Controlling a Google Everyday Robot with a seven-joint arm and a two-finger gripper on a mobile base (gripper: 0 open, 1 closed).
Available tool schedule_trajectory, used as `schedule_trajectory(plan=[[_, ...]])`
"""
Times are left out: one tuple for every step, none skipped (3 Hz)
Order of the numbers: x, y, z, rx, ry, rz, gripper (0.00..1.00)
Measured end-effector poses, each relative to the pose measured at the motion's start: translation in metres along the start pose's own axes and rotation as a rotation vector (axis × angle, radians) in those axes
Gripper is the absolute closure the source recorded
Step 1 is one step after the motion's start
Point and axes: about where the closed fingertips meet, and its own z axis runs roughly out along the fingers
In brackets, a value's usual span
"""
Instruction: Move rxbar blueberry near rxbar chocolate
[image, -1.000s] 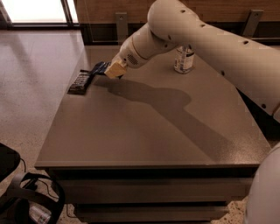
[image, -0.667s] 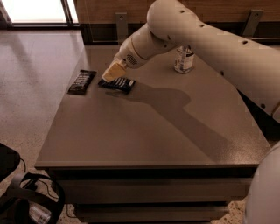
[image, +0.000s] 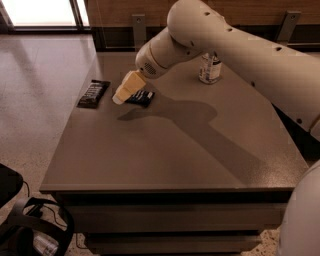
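Upper left of the frame: gripper (image: 121, 93), pale yellow, hanging from the white arm (image: 235, 42) and slanting down to the left, low over the grey table (image: 175, 165). Cannot tell whether open or closed; not touching the table.

Just to its right, partly hidden behind it: rxbar blueberry (image: 143, 98), in a dark blue wrapper, lying flat on the table with its left end covered by the gripper. Not gripped.

Further left, near the table's left edge: rxbar chocolate (image: 93, 93), in a black wrapper with white lettering, lying flat. Sits near the blueberry bar but apart from it, with the gripper's tip between the two.

Upper middle, behind the arm: a small labelled can (image: 210, 69), upright, well apart from both bars. Across the middle of the table: the arm's dark shadow.
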Motion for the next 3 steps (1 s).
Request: schedule_trajectory(plan=[[0.001, -0.001, -0.008, 0.022, -0.01, 0.009, 0.0], [0.005, -0.002, -0.042, 0.092, -0.015, 0.032, 0.0], [0.011, -0.003, -0.105, 0.201, -0.056, 0.066, 0.0]])
